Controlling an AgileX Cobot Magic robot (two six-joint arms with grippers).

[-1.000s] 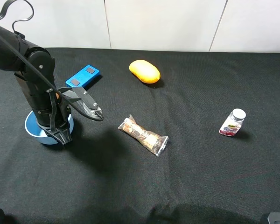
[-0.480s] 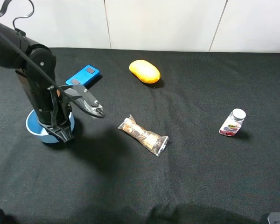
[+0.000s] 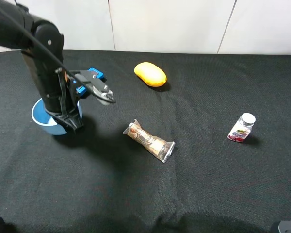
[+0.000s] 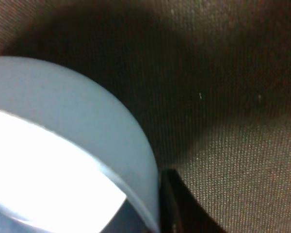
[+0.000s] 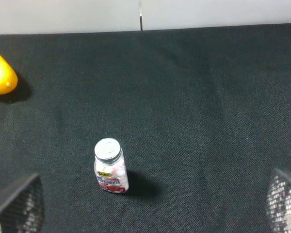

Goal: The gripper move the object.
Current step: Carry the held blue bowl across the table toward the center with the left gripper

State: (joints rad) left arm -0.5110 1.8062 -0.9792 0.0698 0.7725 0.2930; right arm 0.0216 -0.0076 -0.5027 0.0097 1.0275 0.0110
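While left gripper (image 3: 68, 121) pinches bowl (image 3: 41, 116) rim, transport step under way; next: carry clear of blue device (image 3: 89, 77), set on desk (image 3: 194, 184). Right gripper (image 5: 145, 213) spread, idle.

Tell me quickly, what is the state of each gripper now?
Left gripper: closed on the blue bowl's rim, holding it.
Right gripper: open, holding nothing.

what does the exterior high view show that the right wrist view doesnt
Only the exterior high view shows the left arm over the light blue bowl, the blue device partly behind it, and the wrapped snack. Only the right wrist view shows the right gripper's fingers at the frame's edges, spread apart. Both show the yellow fruit, the small bottle and the black cloth.
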